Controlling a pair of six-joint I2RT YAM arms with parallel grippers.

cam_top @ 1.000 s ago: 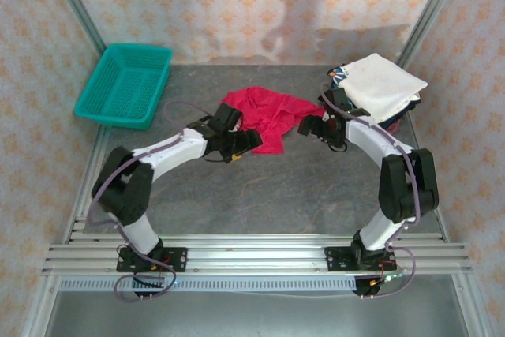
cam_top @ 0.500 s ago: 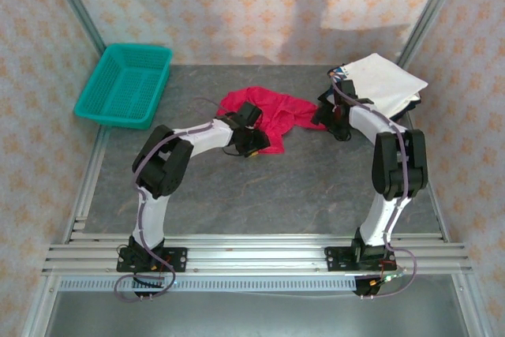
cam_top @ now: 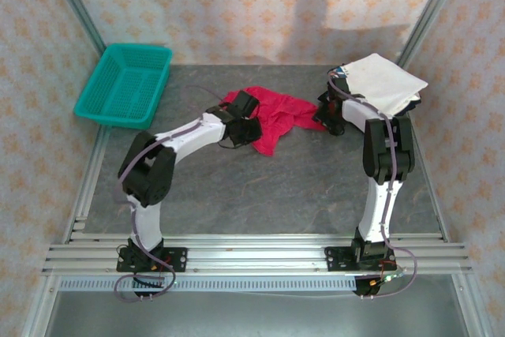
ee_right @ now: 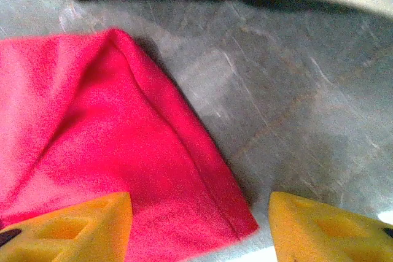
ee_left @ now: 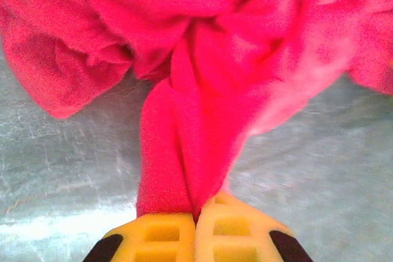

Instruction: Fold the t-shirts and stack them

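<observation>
Left claw (ee_left: pixel 195 225): clenched on red shirt (ee_left: pixel 184 151) bunch. Right claw (ee_right: pixel 199 213): spread astride its corner. Step: grasping to spread. Next: close right, pull taut.

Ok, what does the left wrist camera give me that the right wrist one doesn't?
Left wrist view: the left claw is shut, its yellow jaws pressed together on a bunched fold of the red t-shirt, which spreads crumpled beyond them. Right wrist view: the right claw is open, its jaws wide apart, with a flat hemmed corner of the shirt lying between them, not pinched. Shared: the red t-shirt and the grey table beneath it.
</observation>
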